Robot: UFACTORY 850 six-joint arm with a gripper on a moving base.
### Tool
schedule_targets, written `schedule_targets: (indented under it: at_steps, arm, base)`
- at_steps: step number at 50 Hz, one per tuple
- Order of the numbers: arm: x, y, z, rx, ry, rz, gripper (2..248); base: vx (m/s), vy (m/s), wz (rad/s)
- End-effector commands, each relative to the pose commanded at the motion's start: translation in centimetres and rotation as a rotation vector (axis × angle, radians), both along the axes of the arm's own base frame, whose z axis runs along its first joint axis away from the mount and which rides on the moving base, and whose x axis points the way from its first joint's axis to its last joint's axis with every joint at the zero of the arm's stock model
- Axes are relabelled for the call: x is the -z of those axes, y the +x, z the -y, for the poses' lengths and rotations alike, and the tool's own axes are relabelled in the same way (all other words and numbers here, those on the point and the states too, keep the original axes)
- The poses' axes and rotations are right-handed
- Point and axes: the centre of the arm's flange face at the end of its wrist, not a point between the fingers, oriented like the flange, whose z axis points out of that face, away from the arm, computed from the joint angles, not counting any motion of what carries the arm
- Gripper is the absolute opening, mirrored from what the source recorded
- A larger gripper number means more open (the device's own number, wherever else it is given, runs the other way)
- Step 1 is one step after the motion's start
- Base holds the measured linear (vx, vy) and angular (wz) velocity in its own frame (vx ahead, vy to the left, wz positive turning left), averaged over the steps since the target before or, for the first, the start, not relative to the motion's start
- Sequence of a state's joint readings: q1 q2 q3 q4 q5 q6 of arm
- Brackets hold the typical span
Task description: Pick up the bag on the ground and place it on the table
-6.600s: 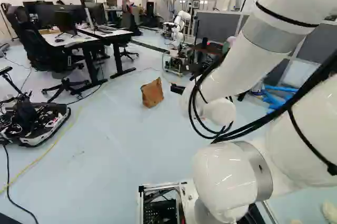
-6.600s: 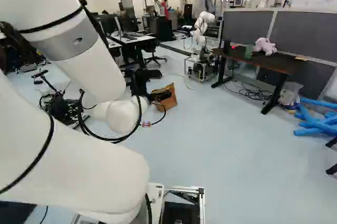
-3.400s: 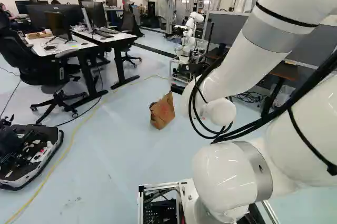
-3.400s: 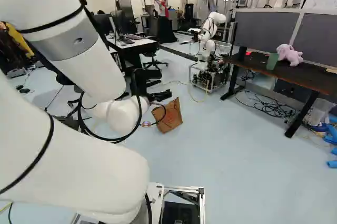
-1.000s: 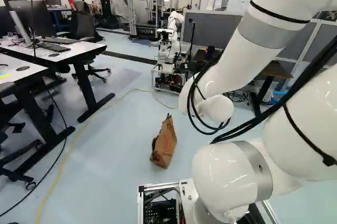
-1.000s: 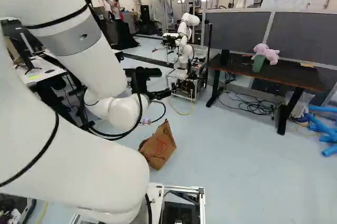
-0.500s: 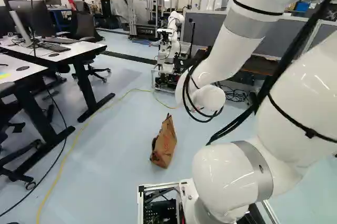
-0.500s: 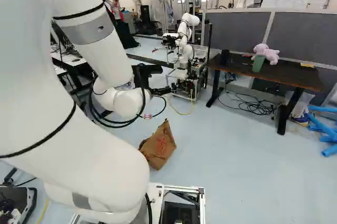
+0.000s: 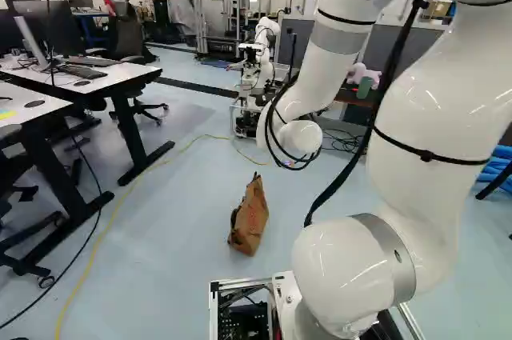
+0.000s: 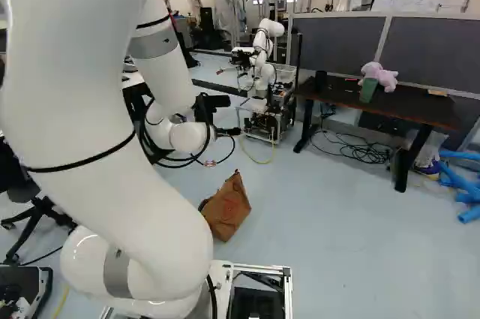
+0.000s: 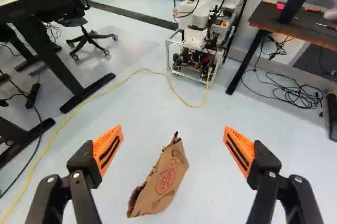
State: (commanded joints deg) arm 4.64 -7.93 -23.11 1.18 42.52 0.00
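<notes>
The gripper [image 11: 173,127] hangs above the floor [image 11: 210,197] with its fingers wide apart and nothing between the orange pads [image 11: 109,150]. That spread seems meant to let them pass either side of the brown paper bag [image 11: 166,179], which sits on the floor ahead of the base, creased and peaked at the top. The narrow crest looks the likeliest place to pinch, though thin paper may fold or slip. The arm [image 10: 82,101] is bent and raised, probably to leave room for a reach downward. The dark worktop [image 10: 412,109] carries a pink plush toy [image 10: 384,79] and green cup [image 10: 367,91]; if it is the goal, the bag should go beside them.
</notes>
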Motion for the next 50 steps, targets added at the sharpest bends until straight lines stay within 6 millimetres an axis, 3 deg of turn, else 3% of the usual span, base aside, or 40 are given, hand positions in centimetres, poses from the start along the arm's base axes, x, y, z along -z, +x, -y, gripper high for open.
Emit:
schedule_targets:
  at_steps: [50]
  arm:
    - [7.5, 9.0, -5.6, -0.029, -0.001, -0.231, 247]
  base:
    - [0.000, 0.000, 0.000]
